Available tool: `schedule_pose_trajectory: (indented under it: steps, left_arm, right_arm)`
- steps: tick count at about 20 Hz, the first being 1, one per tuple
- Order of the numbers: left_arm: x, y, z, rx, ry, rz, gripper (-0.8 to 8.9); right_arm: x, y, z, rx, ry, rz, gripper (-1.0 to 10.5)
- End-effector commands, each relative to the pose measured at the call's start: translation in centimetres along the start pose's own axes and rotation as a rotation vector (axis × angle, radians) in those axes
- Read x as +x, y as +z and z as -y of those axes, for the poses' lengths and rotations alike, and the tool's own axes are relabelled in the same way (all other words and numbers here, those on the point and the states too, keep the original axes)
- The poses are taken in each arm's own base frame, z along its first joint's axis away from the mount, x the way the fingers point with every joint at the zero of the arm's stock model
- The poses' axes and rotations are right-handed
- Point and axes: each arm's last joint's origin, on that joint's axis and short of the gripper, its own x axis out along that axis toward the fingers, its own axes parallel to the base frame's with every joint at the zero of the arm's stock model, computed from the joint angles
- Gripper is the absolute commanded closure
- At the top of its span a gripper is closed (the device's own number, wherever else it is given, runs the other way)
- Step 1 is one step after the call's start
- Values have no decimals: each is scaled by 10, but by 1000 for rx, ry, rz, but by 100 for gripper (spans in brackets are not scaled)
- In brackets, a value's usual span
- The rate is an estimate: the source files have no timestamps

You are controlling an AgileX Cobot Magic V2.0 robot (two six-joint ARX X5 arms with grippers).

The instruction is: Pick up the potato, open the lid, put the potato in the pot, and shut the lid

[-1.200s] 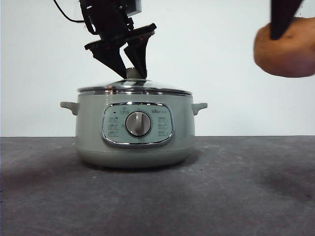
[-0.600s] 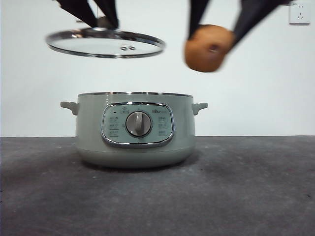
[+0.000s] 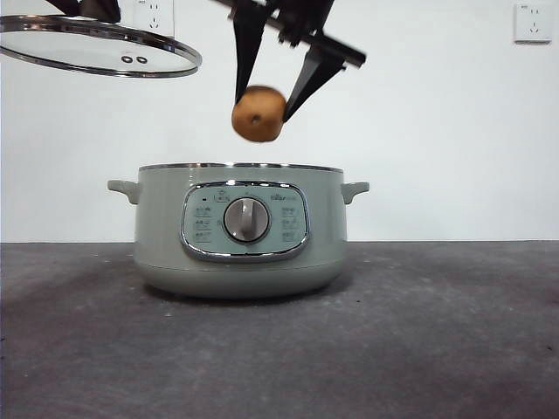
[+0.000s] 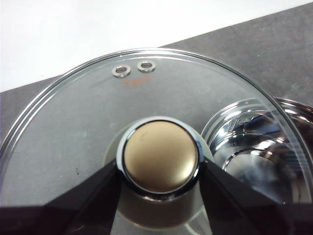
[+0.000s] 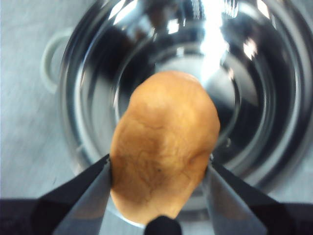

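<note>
The pale green pot stands open on the dark table, its shiny steel bowl showing in the right wrist view. My right gripper is shut on the orange-brown potato and holds it above the open pot; in the right wrist view the potato hangs over the bowl. My left gripper is shut on the knob of the glass lid and holds it high at the upper left of the front view, beside the pot and apart from it.
The grey table stretches in front of and to both sides of the pot. A white wall with two sockets stands behind. The pot's control panel and grey dial face the front camera.
The lid has been lifted off the pot and carried up and to the left. The potato has moved left from the right edge to above the open pot.
</note>
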Motion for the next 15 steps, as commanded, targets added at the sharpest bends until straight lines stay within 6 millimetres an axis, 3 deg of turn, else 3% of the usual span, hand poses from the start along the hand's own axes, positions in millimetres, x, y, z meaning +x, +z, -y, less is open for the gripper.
schedule_pose_trajectory:
  steps: [1,9,15]
  left_arm:
    - [-12,8,-2,8,6,76,816]
    - [-12,5,-3,10,5,46,816]
    - [-12,4,-3,9,5,40,816]
  right_arm:
    - [25,7,2,-11,-9,-21,947]
    - [98,10,15,-16,-39,-84,946]
    - [115,6,17,-24,-48,-125,932]
